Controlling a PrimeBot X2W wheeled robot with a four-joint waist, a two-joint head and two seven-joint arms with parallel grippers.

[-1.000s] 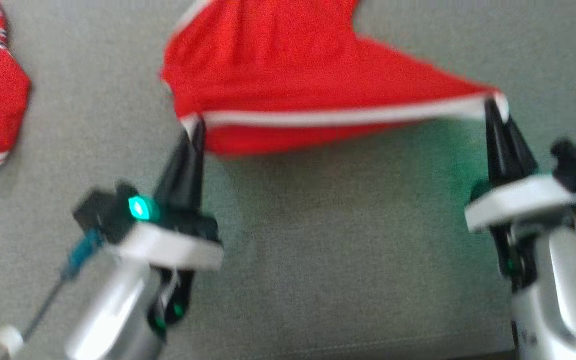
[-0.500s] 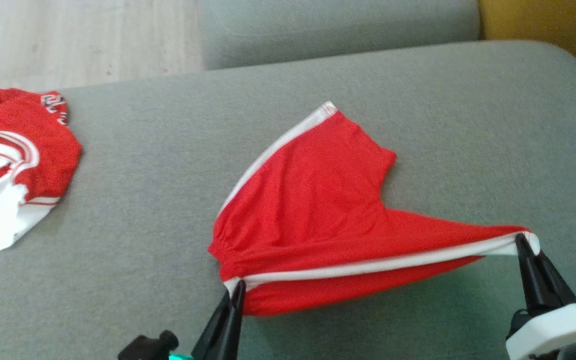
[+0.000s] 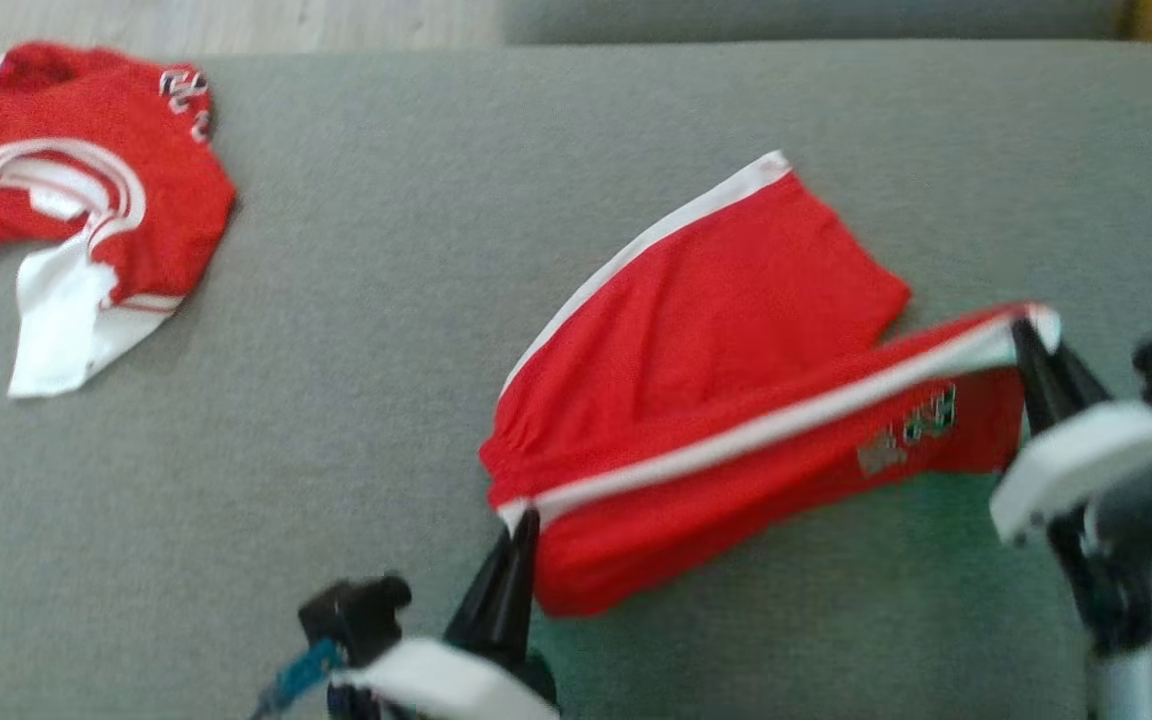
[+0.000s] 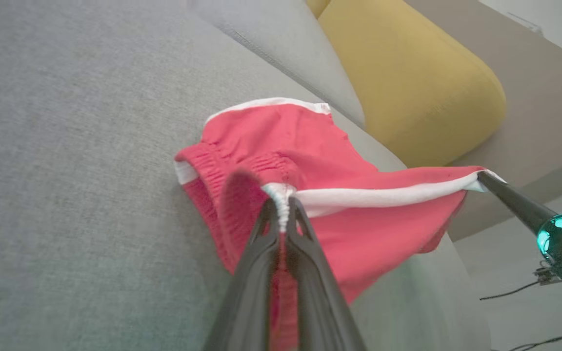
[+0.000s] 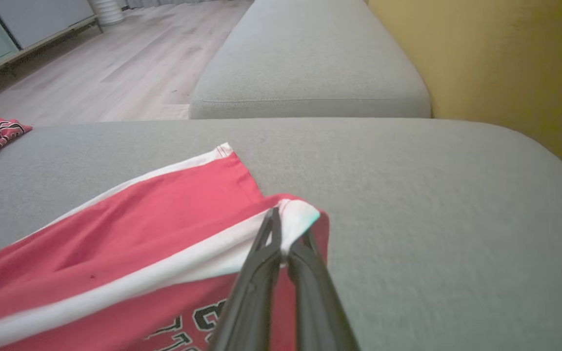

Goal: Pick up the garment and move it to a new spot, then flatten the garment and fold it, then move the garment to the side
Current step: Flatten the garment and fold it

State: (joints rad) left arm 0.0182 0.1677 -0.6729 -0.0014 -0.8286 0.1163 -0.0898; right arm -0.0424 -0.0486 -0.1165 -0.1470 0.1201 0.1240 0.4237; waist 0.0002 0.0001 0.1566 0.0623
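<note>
The garment is a pair of red shorts with white side stripes, partly resting on the grey sofa cushion. My left gripper is shut on the waistband end of the white stripe. My right gripper is shut on the hem end of that stripe, holding it raised. The stripe is stretched between the two grippers, and one leg with black and white lettering hangs below it. The other leg lies flat on the cushion.
A second red and white garment lies crumpled at the far left of the cushion. Another grey cushion sits beyond, with a yellow cushion to the right. Wooden floor lies past the sofa's far edge.
The head camera has tilted and shifted. Both grippers keep their hold on the stripe; the right one has risen and moved inward, so the printed leg now hangs in view.
</note>
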